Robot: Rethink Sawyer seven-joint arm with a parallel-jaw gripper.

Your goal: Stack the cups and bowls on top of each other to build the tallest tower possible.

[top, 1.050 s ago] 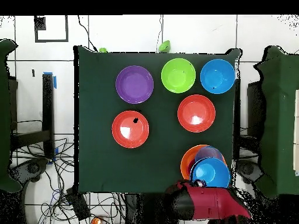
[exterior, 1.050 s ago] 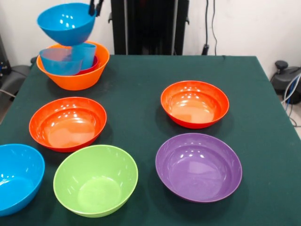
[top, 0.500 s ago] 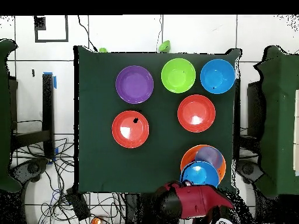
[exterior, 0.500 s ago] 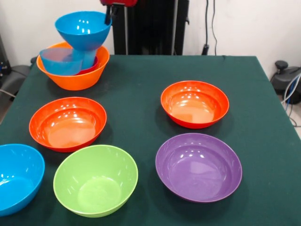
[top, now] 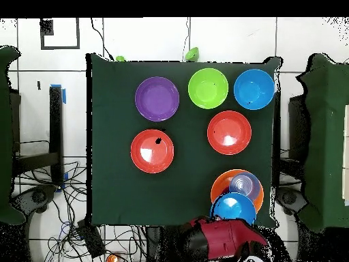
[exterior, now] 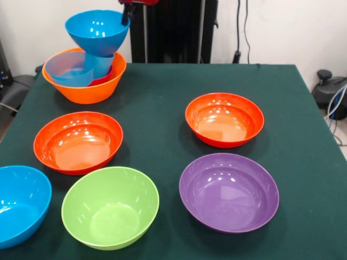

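My gripper [exterior: 128,13] comes down at the top edge, shut on the right rim of a blue bowl [exterior: 97,31]. That bowl hangs level right over a light-blue cup [exterior: 101,63]; whether they touch I cannot tell. The cup stands in an orange bowl [exterior: 87,89] at the table's far left corner, beside a pale translucent blue dish [exterior: 66,67] and a small red cup [exterior: 107,76]. In the overhead view the blue bowl [top: 234,207] overlaps the orange bowl's rim [top: 217,184], just above the red arm [top: 221,239].
Loose on the green cloth are two red-orange bowls [exterior: 78,142] [exterior: 224,119], a purple bowl [exterior: 229,191], a lime bowl [exterior: 110,206] and a second blue bowl [exterior: 19,203] at the near left edge. A black pedestal [exterior: 173,30] stands behind the table.
In the front view the gripper has carried the blue bowl rightward, from above the orange bowl's left part to over the light-blue cup. The other bowls have not moved.
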